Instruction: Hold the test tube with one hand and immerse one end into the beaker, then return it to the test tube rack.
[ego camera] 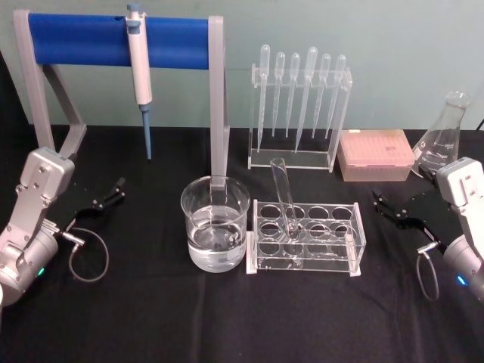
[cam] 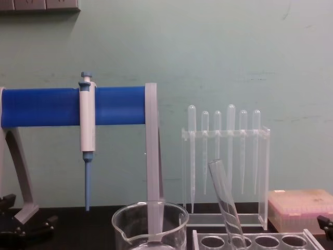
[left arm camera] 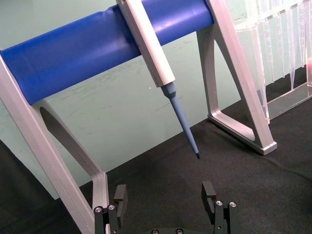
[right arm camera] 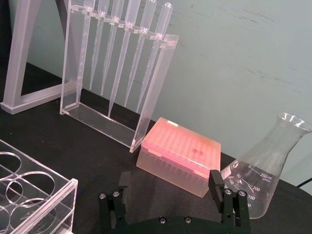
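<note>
The test tube (ego camera: 285,198) stands in a middle hole of the test tube rack (ego camera: 357,238), mouth up and tilted toward the rack's left end. The beaker (ego camera: 195,227), part-filled with clear liquid, sits just left of the rack; whether the two touch cannot be told. The left tool (ego camera: 108,195) lies well left of the rack and the right tool (ego camera: 382,206) near its right end, both low over the counter (ego camera: 151,302), each with jaws spread wide and nothing held. Assessed risks: the tube is slick glass and off vertical, so a pinch not aligned with its lean may let it slip or lever it against the hole's edge. The light acrylic rack may be dragged or lifted with the tube. A wrist reaching in may strike the beaker or the pipette stand (ego camera: 342,121) behind the rack. On return, the rounded end may miss its hole. The tube's bottom is hard to make out through the rack's clear walls, and the chest view cuts off the lower parts of rack and beaker.
</note>
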`<state>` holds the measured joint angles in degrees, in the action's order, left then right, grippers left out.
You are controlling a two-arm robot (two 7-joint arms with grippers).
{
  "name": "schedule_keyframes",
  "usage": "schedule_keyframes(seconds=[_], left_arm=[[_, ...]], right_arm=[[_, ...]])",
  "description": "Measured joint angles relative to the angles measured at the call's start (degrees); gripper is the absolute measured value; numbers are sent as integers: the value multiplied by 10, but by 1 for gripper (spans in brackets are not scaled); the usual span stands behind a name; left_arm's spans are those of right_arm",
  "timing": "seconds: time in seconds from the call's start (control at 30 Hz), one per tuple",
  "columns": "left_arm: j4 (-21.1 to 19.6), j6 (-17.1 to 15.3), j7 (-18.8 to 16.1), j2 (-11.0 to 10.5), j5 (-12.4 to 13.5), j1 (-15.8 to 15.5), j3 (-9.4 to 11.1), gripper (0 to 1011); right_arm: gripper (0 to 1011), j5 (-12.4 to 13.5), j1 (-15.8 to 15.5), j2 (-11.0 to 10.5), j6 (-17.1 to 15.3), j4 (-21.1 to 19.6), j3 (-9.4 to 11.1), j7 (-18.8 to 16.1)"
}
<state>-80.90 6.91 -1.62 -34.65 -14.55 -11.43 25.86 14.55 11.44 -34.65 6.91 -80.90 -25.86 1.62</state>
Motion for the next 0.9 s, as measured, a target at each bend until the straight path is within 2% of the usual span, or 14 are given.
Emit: schedule_keyframes(seconds=[0.9], left_arm=[[0,0,0,0,0,0,0,1000]], right_arm=[[1004,0,0,0,0,0,0,0]])
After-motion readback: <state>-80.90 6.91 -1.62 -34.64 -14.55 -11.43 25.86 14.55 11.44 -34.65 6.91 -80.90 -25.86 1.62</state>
